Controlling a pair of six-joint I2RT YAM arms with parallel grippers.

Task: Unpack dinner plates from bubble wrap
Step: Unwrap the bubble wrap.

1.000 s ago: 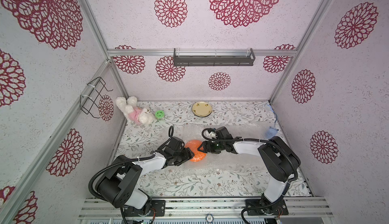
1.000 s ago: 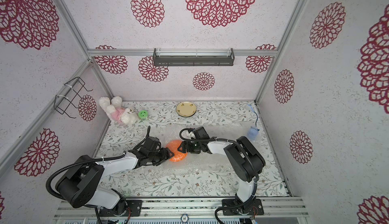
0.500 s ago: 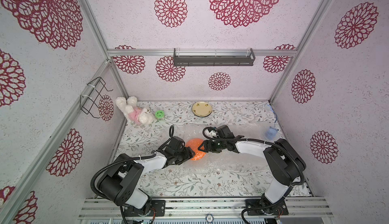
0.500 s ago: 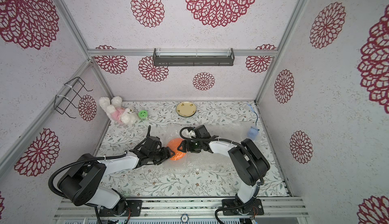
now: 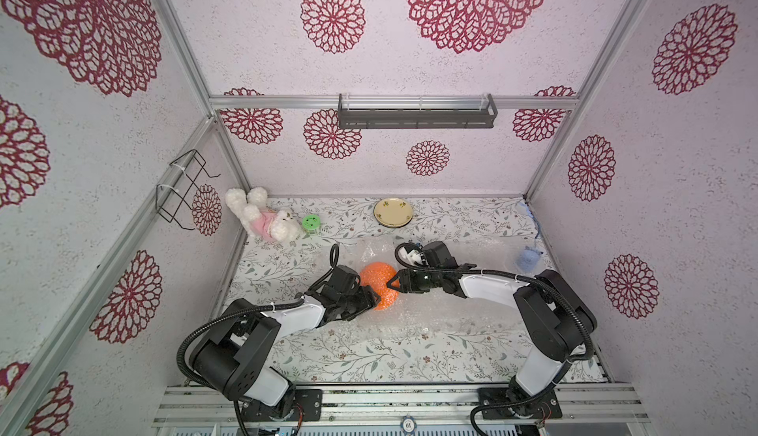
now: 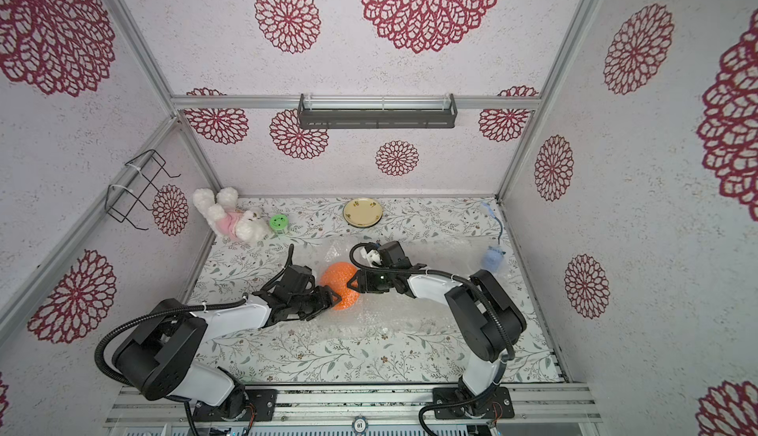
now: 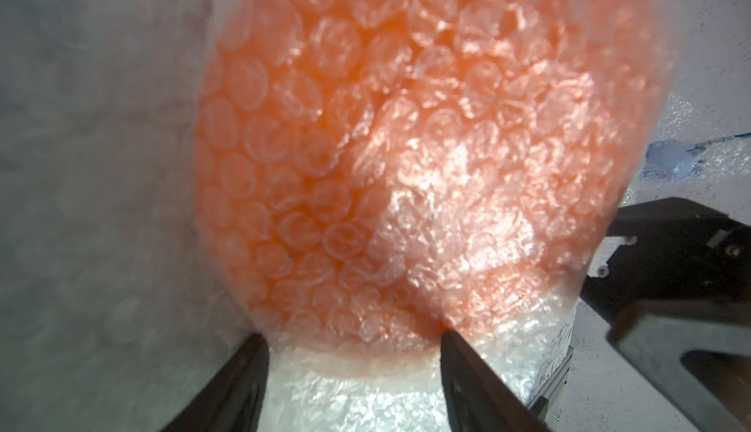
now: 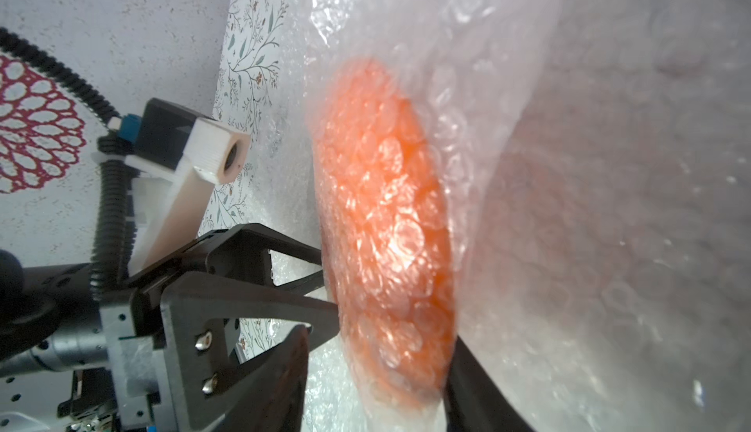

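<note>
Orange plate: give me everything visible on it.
The orange plate is round and plain, covered by clear bubble wrap. It sits in the middle of the table, apparently tilted up off flat. The left gripper meets one rim, the right gripper the opposite rim, each straddling it; whether either clamps it is unclear.

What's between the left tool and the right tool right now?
The orange plate, wrapped in bubble wrap, sits between the left tool and the right tool, one at each side of it. Both top views show it.
</note>
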